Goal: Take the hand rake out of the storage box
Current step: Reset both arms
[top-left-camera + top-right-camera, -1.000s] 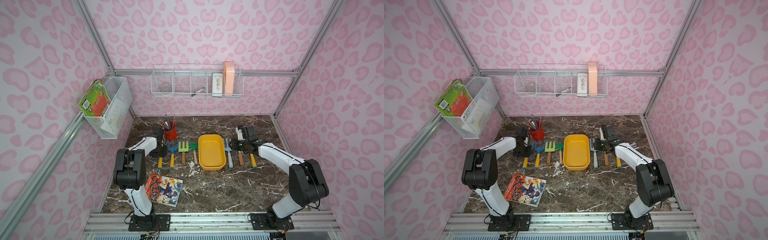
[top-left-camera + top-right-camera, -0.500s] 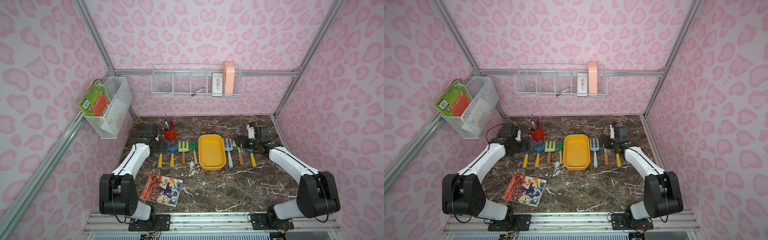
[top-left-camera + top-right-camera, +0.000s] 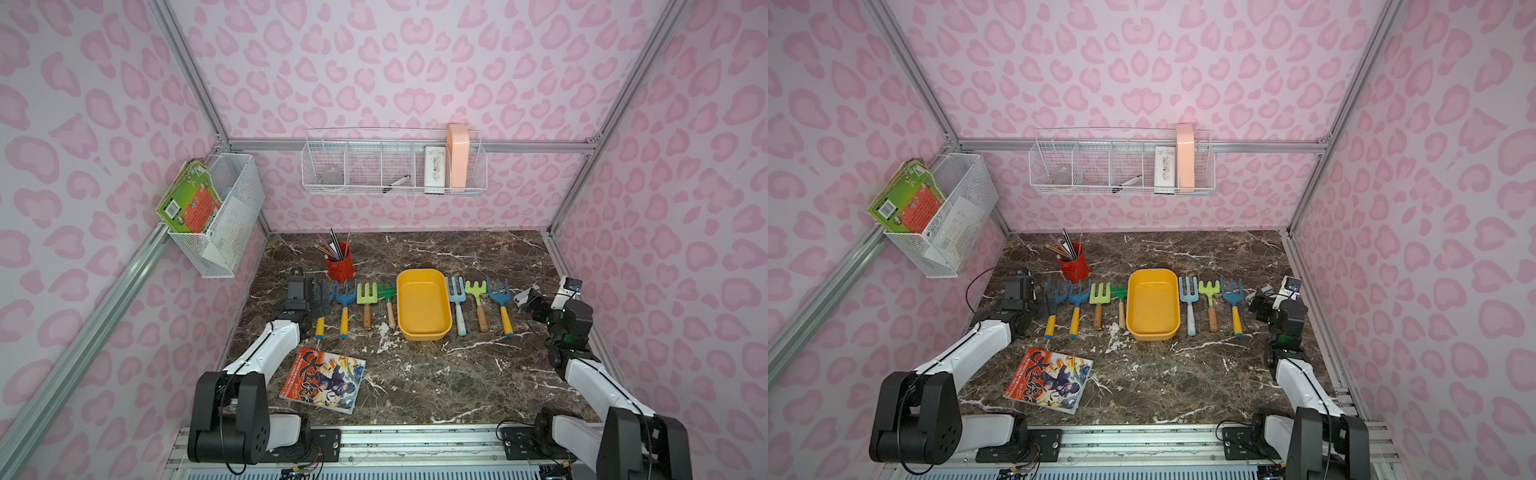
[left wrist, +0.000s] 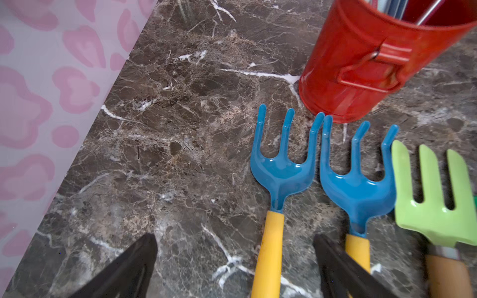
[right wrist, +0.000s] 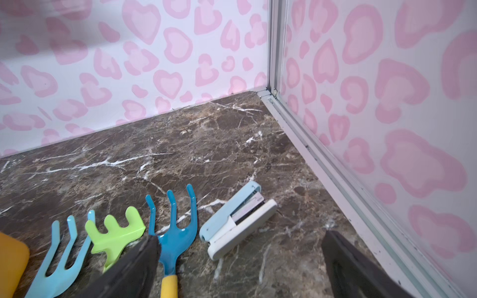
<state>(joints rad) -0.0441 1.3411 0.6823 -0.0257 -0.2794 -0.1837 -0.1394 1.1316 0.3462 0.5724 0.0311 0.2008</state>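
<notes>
Both top views look down from above the front edge of the table (image 3: 436, 374) toward the back wall, sharing nearly everything. Your left wrist view hangs close over the left edge by the red cup (image 4: 361, 64); your right wrist view faces the back right corner, clipping the storage box (image 5: 10, 260).

Smooth brown marble-look table (image 3: 436, 374), white-veined, faintly shiny. Yellow storage box (image 3: 424, 332) of smooth plastic. Red cup (image 4: 361, 64) of glossy painted metal. Blue rake head (image 4: 281, 175) glossy; green rake's handle (image 4: 447, 276) looks wooden. Basket (image 3: 361, 166) of white wire.
</notes>
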